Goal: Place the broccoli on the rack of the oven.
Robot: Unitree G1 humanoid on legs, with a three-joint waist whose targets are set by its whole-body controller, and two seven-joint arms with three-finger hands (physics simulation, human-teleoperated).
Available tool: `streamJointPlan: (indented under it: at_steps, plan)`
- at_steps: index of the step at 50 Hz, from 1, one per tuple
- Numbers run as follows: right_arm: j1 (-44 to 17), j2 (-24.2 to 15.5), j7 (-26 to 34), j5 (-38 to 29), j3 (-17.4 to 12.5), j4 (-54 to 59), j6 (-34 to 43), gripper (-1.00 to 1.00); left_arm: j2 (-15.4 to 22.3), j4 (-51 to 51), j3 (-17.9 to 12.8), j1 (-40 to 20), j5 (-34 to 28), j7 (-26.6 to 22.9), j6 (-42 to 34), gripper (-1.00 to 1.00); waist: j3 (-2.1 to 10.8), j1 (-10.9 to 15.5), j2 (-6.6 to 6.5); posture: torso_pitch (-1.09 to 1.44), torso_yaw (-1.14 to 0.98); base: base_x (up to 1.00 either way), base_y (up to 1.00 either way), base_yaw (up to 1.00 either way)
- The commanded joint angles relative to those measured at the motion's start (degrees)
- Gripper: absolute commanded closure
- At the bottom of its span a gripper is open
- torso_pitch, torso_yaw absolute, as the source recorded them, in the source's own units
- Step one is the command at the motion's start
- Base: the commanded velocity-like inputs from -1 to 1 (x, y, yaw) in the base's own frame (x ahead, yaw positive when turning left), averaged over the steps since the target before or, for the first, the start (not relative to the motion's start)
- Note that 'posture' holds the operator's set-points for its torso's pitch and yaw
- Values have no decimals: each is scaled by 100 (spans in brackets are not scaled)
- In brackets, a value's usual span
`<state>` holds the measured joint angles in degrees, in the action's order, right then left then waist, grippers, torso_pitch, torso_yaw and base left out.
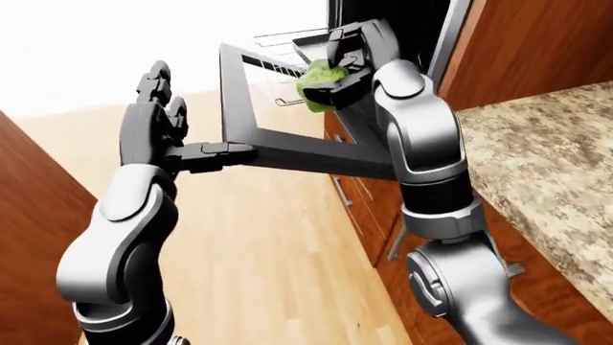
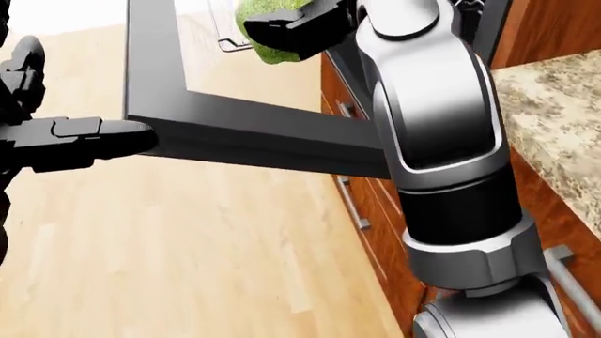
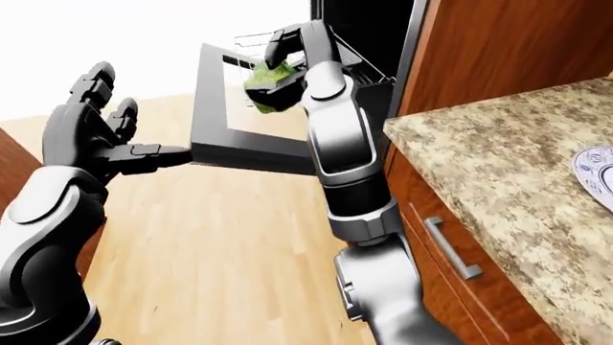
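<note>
— Nearest us, the left hand (image 1: 177,147) hangs released, fingers spread, one finger reaching toward the corner of the open oven door (image 1: 287,147). Touching it? I can't tell.

— Probably steadying, or just keeping clear. And the right hand (image 1: 347,61)?

— Raised over the door, fingers clenched around the broccoli (image 1: 319,77), carrying it high so it clears the door's edge.

— Beyond that?

— The wire rack (image 3: 251,42) sticks out of the dark oven mouth, just past the broccoli. Not set down yet.
</note>
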<state>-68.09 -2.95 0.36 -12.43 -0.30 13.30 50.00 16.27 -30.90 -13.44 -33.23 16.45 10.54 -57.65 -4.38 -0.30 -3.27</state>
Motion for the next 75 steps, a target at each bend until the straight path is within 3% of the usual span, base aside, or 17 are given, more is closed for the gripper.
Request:
streamJointPlan:
  at_steps: [1,3,11,16,17,19,26,30,31,40,43,52,56,66,70,71,75]
  plan:
    - [-328,-11,-26,8,-5,-362,-314,100,82,-192,-85,-165,-51,19,246,-100,188,-16,-98,0,0,5,0,0]
    - [-342,-13,-26,13,-5,-361,-300,100,85,-216,-101,-190,-37,28,202,-100,418,1,8,0,0,6,0,0]
    - [-465,-41,-7,24,-12,-279,-279,100,91,-231,-106,-191,-20,38,207,-100,384,4,55,0,0,9,0,0]
    - [-526,-48,9,27,-8,-244,-264,100,96,-245,-119,-201,-3,49,190,-100,460,36,686,0,0,13,0,0]
    - [-539,-53,19,25,-2,-210,-284,100,98,-228,-116,-202,-4,49,204,-100,381,7,394,0,0,17,0,0]
    - [-564,-53,26,25,-3,-162,-303,100,101,-215,-115,-207,-1,48,210,-100,379,6,501,0,0,18,0,0]
    - [-580,-51,32,19,-13,-139,-309,100,113,-246,-137,-201,25,57,179,-100,279,-7,140,0,0,18,0,0]
    - [-562,-60,43,5,-7,-149,-316,100,109,-230,-127,-184,23,53,215,-100,504,-109,-438,0,0,19,0,0]
    - [-556,-52,53,-4,7,-200,-271,100,114,-255,-126,-189,28,59,185,-100,361,-41,-217,0,0,20,0,0]
    - [-504,-36,99,-28,8,-225,-276,100,103,-225,-102,-187,7,51,221,-100,317,26,157,0,0,19,0,0]
    - [-545,-34,109,-30,8,-235,-251,100,108,-272,-122,-202,28,59,172,-100,408,73,586,0,0,20,0,0]
    - [-516,-23,107,-36,9,-244,-261,100,100,-280,-106,-195,30,68,170,-100,257,-13,176,0,0,20,0,0]
    - [-567,-69,136,-46,-4,-210,-245,100,97,-310,-114,-200,41,72,159,-100,395,-91,-387,0,0,19,0,0]
    - [-637,-69,101,-20,-19,-83,-308,100,108,-266,-115,-217,34,63,222,-100,333,15,110,0,0,19,0,0]
    - [-680,-82,106,-22,-19,-117,-251,100,107,-300,-120,-225,53,81,183,-100,433,69,680,0,0,19,0,0]
    - [-668,-66,98,-21,-14,-136,-236,100,107,-282,-111,-216,47,76,210,-100,348,23,370,0,0,20,0,0]
    - [-708,-82,94,-5,-32,-61,-277,100,109,-290,-119,-235,59,91,187,-100,383,18,427,0,0,19,0,0]
